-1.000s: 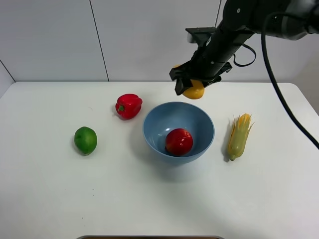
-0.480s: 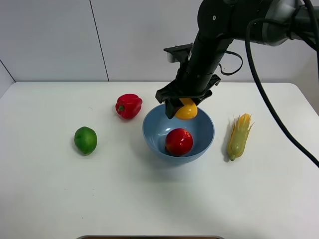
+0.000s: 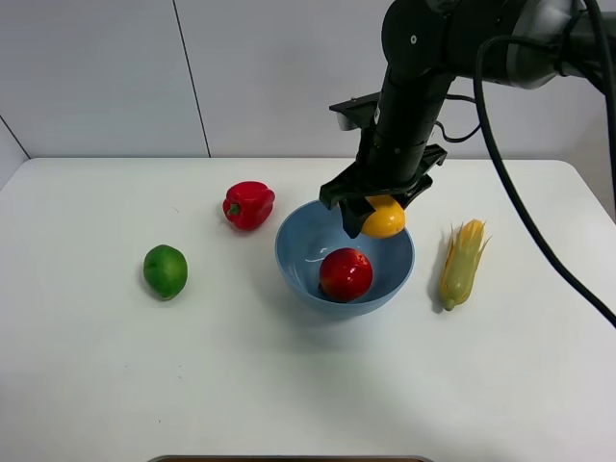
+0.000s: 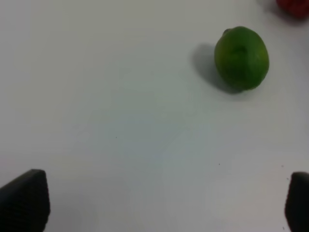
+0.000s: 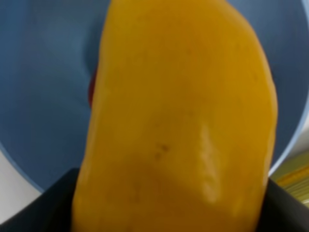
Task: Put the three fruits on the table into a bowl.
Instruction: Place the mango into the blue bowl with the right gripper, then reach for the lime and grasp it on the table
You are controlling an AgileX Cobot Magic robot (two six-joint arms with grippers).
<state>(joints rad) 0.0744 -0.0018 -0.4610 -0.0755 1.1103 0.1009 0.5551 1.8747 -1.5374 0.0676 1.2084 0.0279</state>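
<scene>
The light-blue bowl [image 3: 306, 252] stands mid-table with the red apple-like fruit [image 3: 346, 273] inside. My right gripper [image 3: 378, 213] is shut on the yellow-orange mango [image 3: 384, 218] and holds it above the bowl's far right part. In the right wrist view the mango [image 5: 178, 116] fills the frame over the bowl [image 5: 43, 87]. The green lime [image 3: 166, 270] lies on the white table [image 3: 192, 385] at the left; it also shows in the left wrist view [image 4: 241, 58]. My left gripper [image 4: 154, 200] is open, its fingertips [image 4: 24, 200] wide apart and away from the lime.
A red bell pepper [image 3: 248, 204] lies just left of the bowl at the back. A husked corn ear [image 3: 461, 261] lies right of the bowl. The right arm [image 3: 423, 58] reaches in from the upper right.
My right gripper has carried the mango from behind the bowl to over it, dipping forward and then shifting a little right. The apple, lime, pepper and corn have not moved.
</scene>
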